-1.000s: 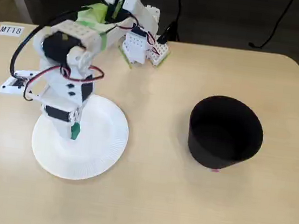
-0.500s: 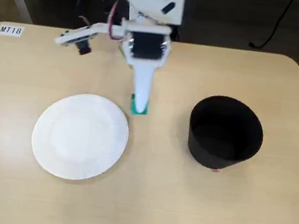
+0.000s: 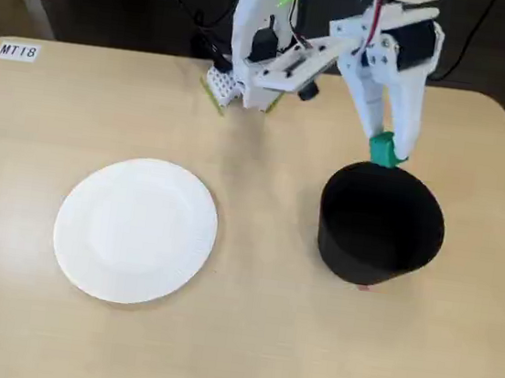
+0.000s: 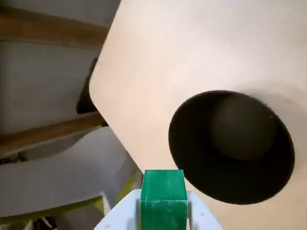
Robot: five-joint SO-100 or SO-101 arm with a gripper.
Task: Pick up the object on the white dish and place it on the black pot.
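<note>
Gripper [image 3: 384, 152] clamps the green cube [image 4: 163, 190] at the black pot's [image 3: 380, 225] twelve-o'clock rim; releasing here risks it glancing off outside.

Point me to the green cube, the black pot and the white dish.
green cube [image 3: 383, 151], fixed view, on its front face, held in the gripper.
black pot [image 3: 376, 252], fixed view, on its outer front wall.
white dish [image 3: 135, 230], fixed view, on its bare centre.

My gripper [image 3: 385, 153] was white, clamped on the bright green cube [image 4: 163, 192]. I saw the pot [image 3: 380, 225] as matte black — inside too — the ribbed plate [image 3: 136, 230] plain white, and the table [image 3: 244, 335] pale tan.
</note>
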